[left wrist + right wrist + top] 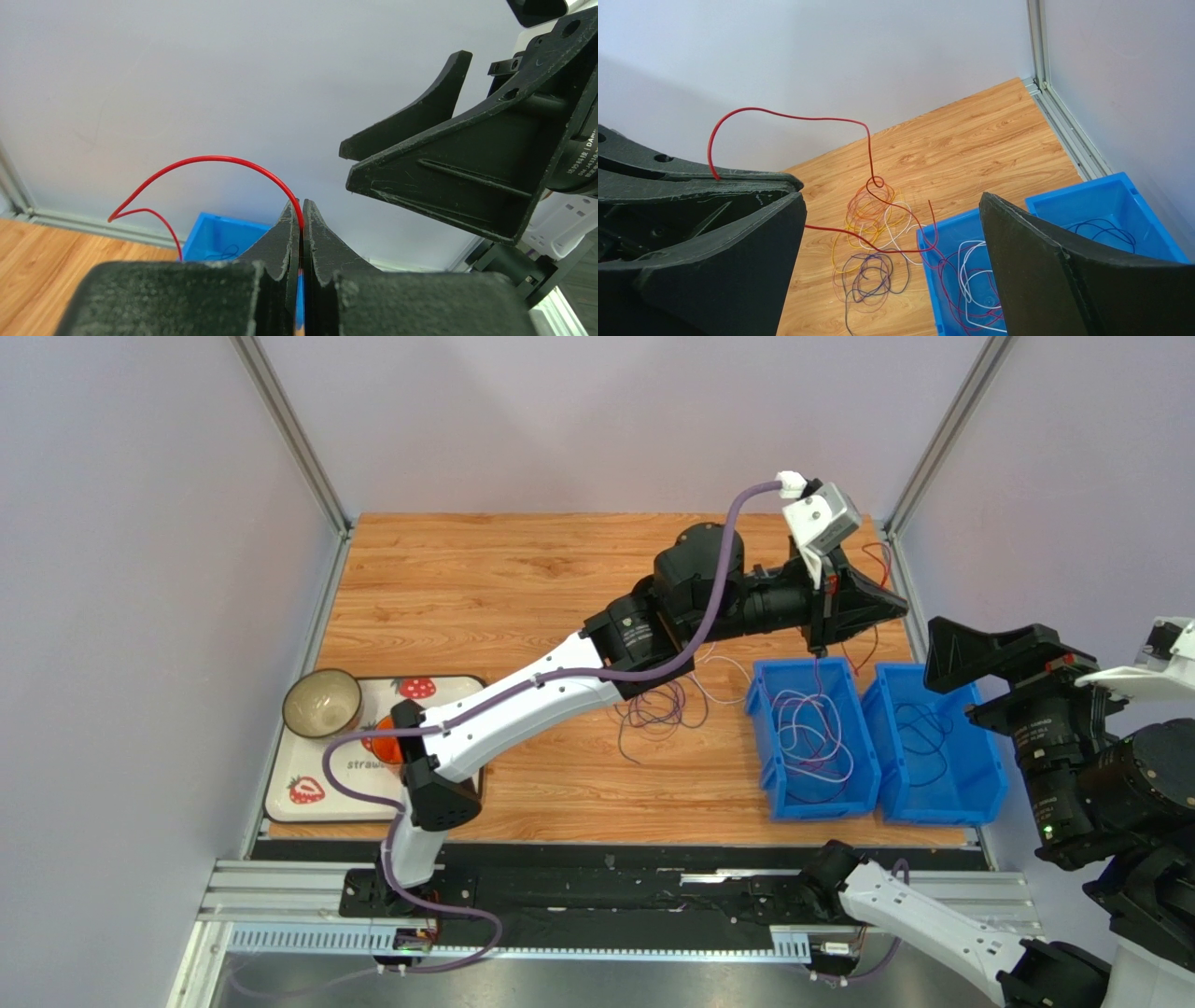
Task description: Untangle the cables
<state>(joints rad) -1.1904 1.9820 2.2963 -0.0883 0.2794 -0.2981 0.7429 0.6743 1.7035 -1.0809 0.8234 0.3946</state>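
Tightly closed, the left gripper (302, 213) pinches a red cable (210, 159) between its fingers, raised above the far right part of the tabletop (491, 574). From the pinch the red cable arcs up and over to the left in the left wrist view, then bends back down toward the wood. In the right wrist view the same strand rises in a high loop and hangs down in front of the tangle of cables (871, 238), which lies on the tabletop just left of the bins. That tangle is a heap of thin orange, yellow, white and purple loops, with the red strand passing in front of it and running on over the rim of the left blue bin (821, 805). The right gripper (943, 655) stands wide apart and holds nothing, hovering close to the left gripper above the right blue bin (940, 805). The left blue bin holds white and reddish loops; the right blue bin holds a few dark loops. The two bins sit side by side, touching, at the near right of the tabletop. Well apart, at the near left, a strawberry-print tray (330, 805) carries a bowl (321, 703).
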